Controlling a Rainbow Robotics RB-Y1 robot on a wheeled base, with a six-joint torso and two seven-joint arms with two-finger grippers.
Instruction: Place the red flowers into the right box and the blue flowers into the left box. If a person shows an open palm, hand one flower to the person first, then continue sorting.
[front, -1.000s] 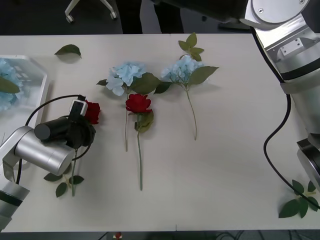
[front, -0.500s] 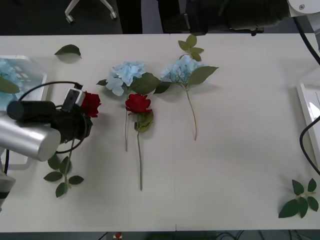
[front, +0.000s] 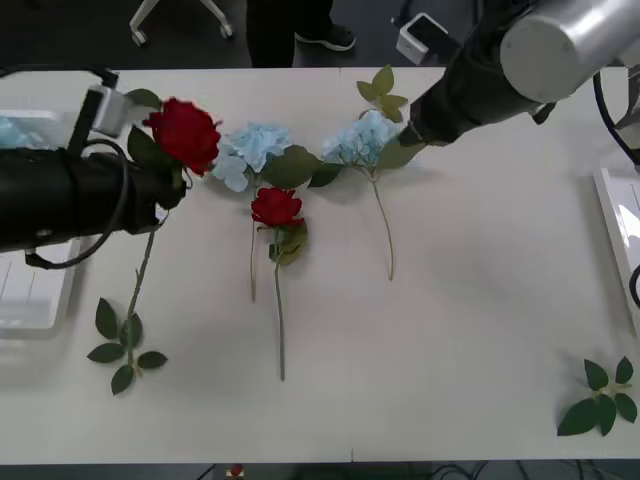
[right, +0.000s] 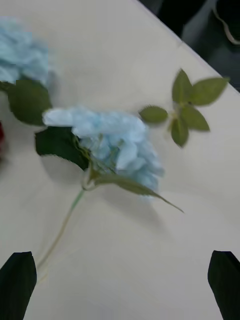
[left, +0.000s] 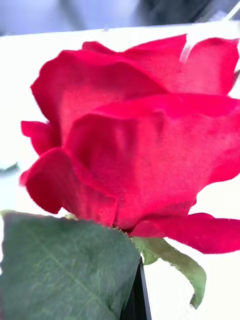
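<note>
My left gripper (front: 163, 188) is shut on a red rose (front: 185, 132) just under the bloom and holds it above the table, stem hanging down. Up close the bloom (left: 145, 135) sits over a green leaf (left: 65, 270). A second red rose (front: 277, 207) lies mid-table. Two blue hydrangeas (front: 255, 145) (front: 362, 138) lie behind it. My right gripper (front: 413, 131) hovers open above the right hydrangea (right: 115, 145). The left box (front: 30, 300) holds a blue flower (front: 10, 130). The right box (front: 620, 220) shows at the right edge.
Loose leaf sprigs lie at the far edge (front: 380, 92) (right: 187, 107) and the front right corner (front: 600, 400). A single leaf (front: 140, 97) lies far left. A person's dark legs (front: 285, 25) stand beyond the table's far edge.
My left arm has lifted the red rose off the table, up and toward the far side. My right arm has come down to above the right hydrangea.
</note>
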